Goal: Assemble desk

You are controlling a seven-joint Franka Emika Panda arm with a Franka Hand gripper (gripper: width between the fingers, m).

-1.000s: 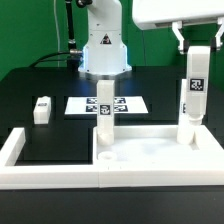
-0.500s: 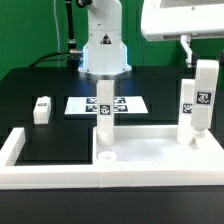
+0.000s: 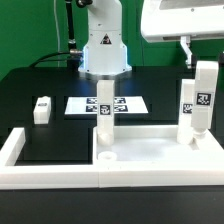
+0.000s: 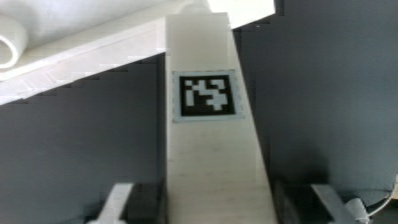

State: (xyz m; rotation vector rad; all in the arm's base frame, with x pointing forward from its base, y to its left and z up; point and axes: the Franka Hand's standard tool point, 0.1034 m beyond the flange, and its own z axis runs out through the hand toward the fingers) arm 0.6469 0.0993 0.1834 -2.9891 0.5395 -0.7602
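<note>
The white tabletop (image 3: pixel 160 168) lies at the front of the exterior view. One tagged leg (image 3: pixel 104 118) stands upright on it at its back left corner. A second tagged leg (image 3: pixel 194 105) stands upright at its corner on the exterior view's right, and my gripper (image 3: pixel 198 60) is shut on the top of another leg, to the right of this one. In the wrist view that leg (image 4: pixel 214 120) runs between the fingers (image 4: pixel 118 204), its tag facing the camera. A fourth short leg (image 3: pixel 41 108) lies loose on the black table at the exterior view's left.
The marker board (image 3: pixel 128 104) lies behind the tabletop's back left leg. The low white border wall (image 3: pixel 12 150) runs along the front and the exterior view's left. The robot's base (image 3: pixel 103 50) stands at the back. A round socket (image 3: pixel 108 157) shows in the tabletop.
A second ago the held leg stood higher. It now sits lower. Nothing has moved in the last half second.
</note>
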